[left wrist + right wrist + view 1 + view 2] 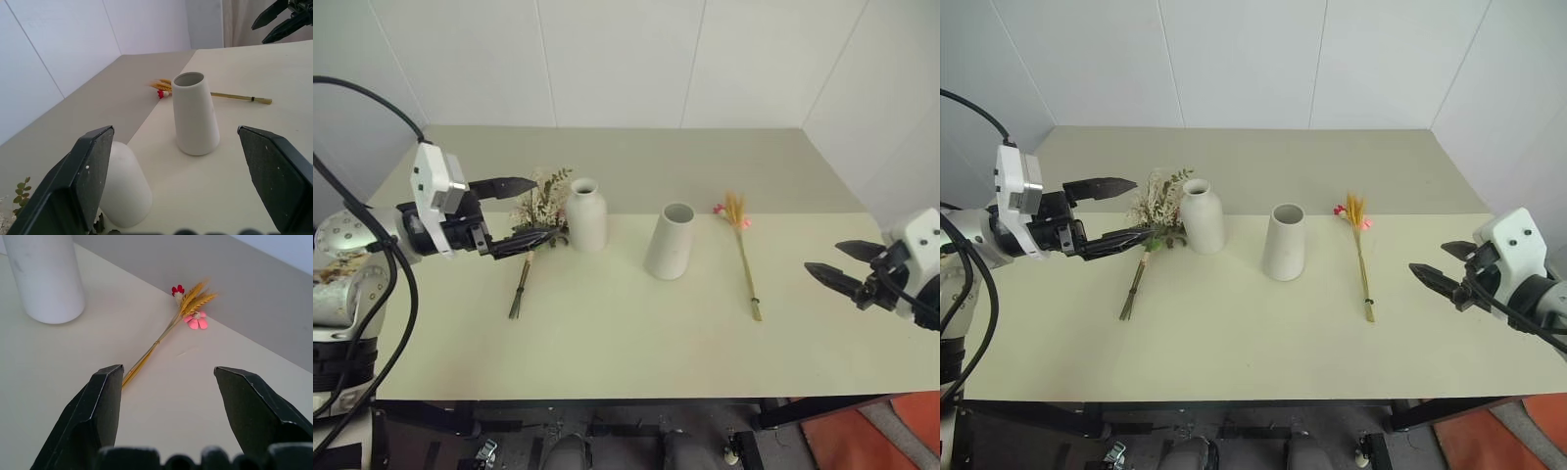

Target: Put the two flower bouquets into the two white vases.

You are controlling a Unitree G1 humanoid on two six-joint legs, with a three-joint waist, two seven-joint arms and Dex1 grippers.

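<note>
- Wheat bunch (1361, 259): flat on table (1234, 343), stem end toward front edge, beside wide vase (1284, 242)
- Right gripper (1440, 269): nearer, fingers spread, empty
- Left gripper (1116, 211): spread above bushy bunch (1151, 220)

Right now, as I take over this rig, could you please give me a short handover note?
Left gripper: open, empty, hovering by the bushy bouquet.
Right gripper: open, empty, near the table's right edge.
Bushy bouquet lies flat left of the bottle vase; wheat bunch lies flat right of the tapered vase. Both vases upright, with no flowers in them.
Done: nothing.
Left: both bouquets into vases.
</note>
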